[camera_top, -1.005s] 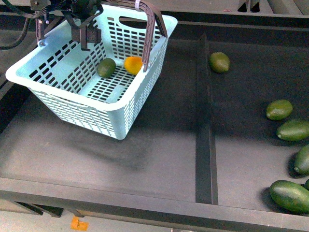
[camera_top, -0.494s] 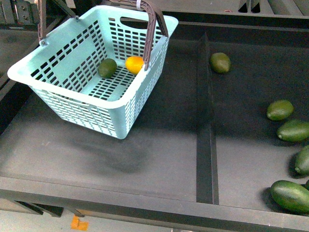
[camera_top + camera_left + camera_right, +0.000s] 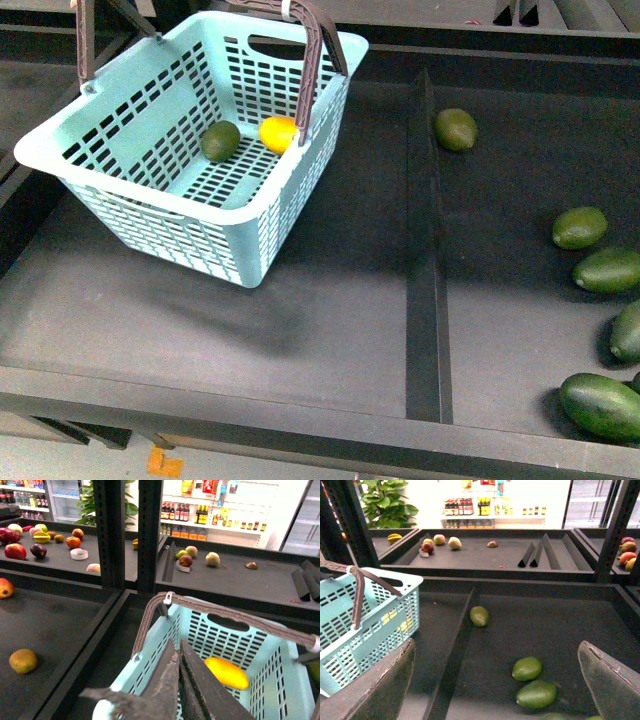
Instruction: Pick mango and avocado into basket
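I see the basket at upper left of the front frame on the dark surface. The avocado and mango lie side by side on its floor, near the far wall. My left gripper has its fingers pressed together, empty, out of the front frame. My right gripper has fingers spread wide, empty.
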You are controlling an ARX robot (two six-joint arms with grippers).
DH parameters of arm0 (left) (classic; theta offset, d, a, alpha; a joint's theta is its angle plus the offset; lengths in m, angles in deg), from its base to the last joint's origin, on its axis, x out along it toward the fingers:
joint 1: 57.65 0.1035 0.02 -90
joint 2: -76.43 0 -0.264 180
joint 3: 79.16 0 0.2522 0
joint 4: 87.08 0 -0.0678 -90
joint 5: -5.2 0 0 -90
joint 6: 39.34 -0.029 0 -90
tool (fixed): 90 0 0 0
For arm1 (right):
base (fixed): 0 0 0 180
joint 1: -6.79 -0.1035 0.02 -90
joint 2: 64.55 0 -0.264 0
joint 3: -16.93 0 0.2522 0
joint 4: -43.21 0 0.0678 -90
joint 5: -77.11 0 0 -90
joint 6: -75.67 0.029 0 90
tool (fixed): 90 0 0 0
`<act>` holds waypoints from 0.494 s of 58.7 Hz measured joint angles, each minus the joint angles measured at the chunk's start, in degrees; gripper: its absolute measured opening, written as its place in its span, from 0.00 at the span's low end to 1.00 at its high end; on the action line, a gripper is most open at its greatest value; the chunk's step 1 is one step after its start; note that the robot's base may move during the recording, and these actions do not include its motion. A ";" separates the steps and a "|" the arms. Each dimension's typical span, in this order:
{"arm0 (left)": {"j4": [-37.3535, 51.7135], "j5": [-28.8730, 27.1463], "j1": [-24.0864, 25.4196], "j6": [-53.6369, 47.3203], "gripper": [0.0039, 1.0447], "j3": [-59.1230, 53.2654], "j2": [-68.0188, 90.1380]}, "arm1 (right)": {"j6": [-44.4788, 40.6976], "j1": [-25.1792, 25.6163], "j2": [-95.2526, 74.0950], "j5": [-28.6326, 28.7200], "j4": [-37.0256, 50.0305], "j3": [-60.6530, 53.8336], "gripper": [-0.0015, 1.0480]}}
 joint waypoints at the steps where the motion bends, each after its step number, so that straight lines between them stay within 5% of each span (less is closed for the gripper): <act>1: 0.11 0.09 0.09 -0.52 0.02 -1.03 -0.81 | 0.00 0.00 0.00 0.00 0.00 0.00 0.92; 29: -1.11 4.48 4.81 -1.88 0.02 -20.35 -21.51 | 0.00 0.00 0.00 0.02 0.00 0.00 0.92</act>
